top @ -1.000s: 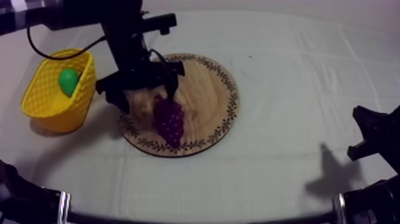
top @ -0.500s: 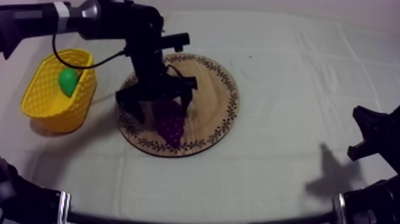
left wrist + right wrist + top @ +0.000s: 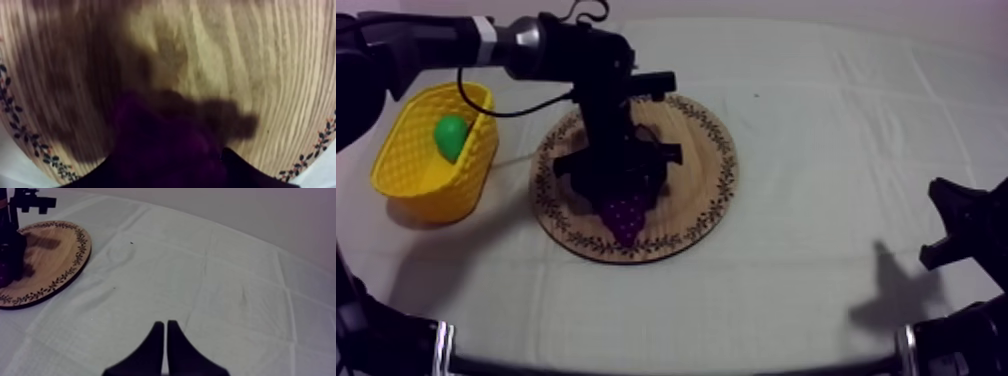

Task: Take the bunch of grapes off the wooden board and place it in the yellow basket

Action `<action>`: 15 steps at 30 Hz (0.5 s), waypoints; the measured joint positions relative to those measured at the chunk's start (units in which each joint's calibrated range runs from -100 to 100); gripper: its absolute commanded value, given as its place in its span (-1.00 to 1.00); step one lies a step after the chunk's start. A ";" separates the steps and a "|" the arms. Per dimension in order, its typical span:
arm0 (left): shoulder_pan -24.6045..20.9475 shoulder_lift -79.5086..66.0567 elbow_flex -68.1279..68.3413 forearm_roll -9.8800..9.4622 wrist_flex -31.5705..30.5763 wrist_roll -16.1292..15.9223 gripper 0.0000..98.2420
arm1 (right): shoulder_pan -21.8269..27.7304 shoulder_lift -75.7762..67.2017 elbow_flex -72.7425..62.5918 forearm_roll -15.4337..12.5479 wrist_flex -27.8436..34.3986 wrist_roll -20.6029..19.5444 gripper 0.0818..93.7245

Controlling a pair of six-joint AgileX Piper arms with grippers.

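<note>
Left jaws straddle the bunch of grapes (image 3: 624,212).

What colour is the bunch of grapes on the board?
The bunch of grapes is dark purple, clearest in the top view.

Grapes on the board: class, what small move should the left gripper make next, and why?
Probably close the left gripper: its open fingers sit either side of the grapes, which lie on the wooden board, so a grip must come before carrying them to the yellow basket.
</note>
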 measured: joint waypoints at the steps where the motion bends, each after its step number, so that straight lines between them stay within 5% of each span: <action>1: 0.00 0.27 -0.07 -0.05 0.00 0.00 0.30 | 0.00 0.00 0.00 0.00 0.00 0.00 -0.99; 15: -0.79 -2.44 2.68 -2.37 -6.02 -1.08 -0.51 | 0.00 0.00 0.00 0.00 0.00 0.00 -0.99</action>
